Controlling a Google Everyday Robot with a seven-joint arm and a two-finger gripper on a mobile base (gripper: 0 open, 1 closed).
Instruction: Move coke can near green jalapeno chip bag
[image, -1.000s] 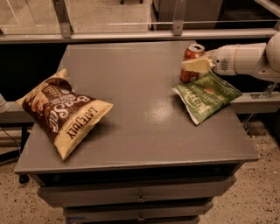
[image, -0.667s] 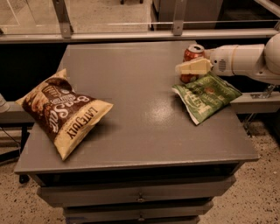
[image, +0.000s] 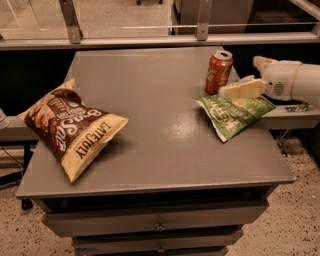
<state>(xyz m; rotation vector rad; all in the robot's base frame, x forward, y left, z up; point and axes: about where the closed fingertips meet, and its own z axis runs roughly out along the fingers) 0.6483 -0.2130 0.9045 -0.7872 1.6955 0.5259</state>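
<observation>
The coke can (image: 219, 72) stands upright on the grey table (image: 160, 150) near its far right edge. The green jalapeno chip bag (image: 234, 113) lies flat just in front of the can, touching its base. My gripper (image: 239, 76) is at the right of the can, above the bag's far edge. It is open and holds nothing. One pale finger (image: 243, 88) points left toward the can's base, and the can stands free of it.
A large brown-and-cream "Late July" bag (image: 74, 129) lies on the left side of the table. A metal rail (image: 150, 41) runs behind the table. Drawers (image: 160, 226) sit below the front edge.
My gripper has drawn back from the coke can to the right. The can stays upright where it was, next to the green bag.
</observation>
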